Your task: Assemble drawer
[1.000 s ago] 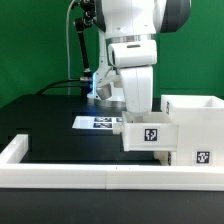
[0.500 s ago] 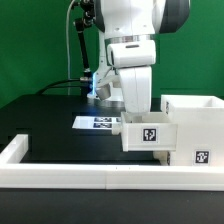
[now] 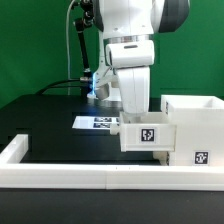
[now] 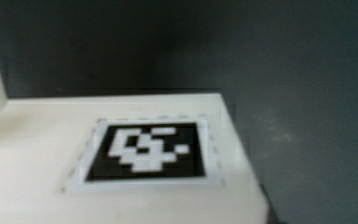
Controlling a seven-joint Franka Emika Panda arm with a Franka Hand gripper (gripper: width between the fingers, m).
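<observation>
In the exterior view a low white drawer box [image 3: 148, 135] with a square marker tag on its face sits against the large white casing [image 3: 196, 125], which also carries a tag low on its front. My gripper [image 3: 137, 110] hangs right over the low box, and its fingers are hidden behind the box's top edge. The wrist view shows a white tagged surface of the drawer [image 4: 149, 150] very close and blurred, with no fingers in sight. A second low box is not in view.
The marker board [image 3: 98, 122] lies flat on the black table behind the low box. A long low white rail [image 3: 90, 176] edges the table's front and turns back at the exterior view's left. A dark cable stand rises at the back.
The hand has shifted very slightly toward the exterior view's left. The low box has slid slightly left, and the casing has not visibly moved.
</observation>
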